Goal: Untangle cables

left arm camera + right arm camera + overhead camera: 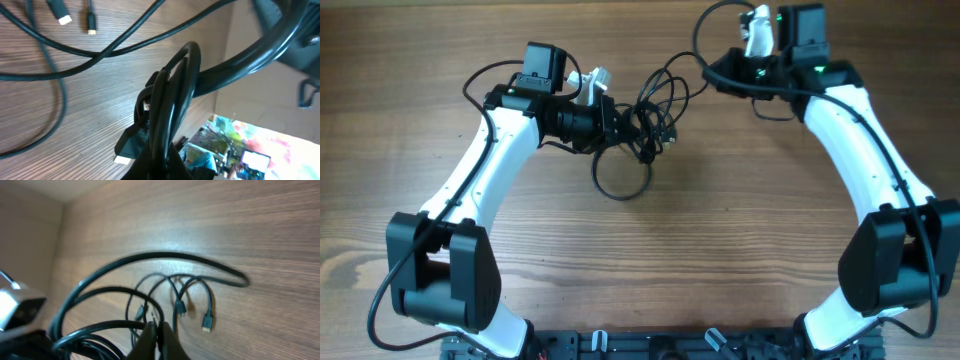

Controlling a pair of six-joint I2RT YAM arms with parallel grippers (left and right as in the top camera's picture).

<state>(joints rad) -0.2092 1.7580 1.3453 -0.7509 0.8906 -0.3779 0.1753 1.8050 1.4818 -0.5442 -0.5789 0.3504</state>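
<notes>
Overhead view: the cables (pixel 655 110) hung as a tangled black bundle above the wooden table (pixel 720 220), toward its far edge and between the two arms. The left gripper (pixel 618 120) was pressed into the left side of the bundle. One loop (pixel 620 180) lay flat on the table just nearer than that gripper. A single strand ran from the bundle up and across to the right gripper (pixel 720 72), which sat apart from the bundle, to its right. This view did not resolve the jaws of either gripper. The left wrist view showed several strands of the cables (pixel 167 100) bunched together and rising off the table directly in front of the camera. The bunch hid the fingers, so it could not be determined whether the left gripper was clamped or spread. The same view showed two small plug ends (pixel 63 19) (pixel 91 31) lying on the wood. The right wrist view showed the right gripper (pixel 157 332) with its fingers pressed together on a thin strand. Beyond them the cables (pixel 165 256) curved across the table, with two further plug ends (pixel 207 326) (pixel 181 309) resting side by side on the surface.
</notes>
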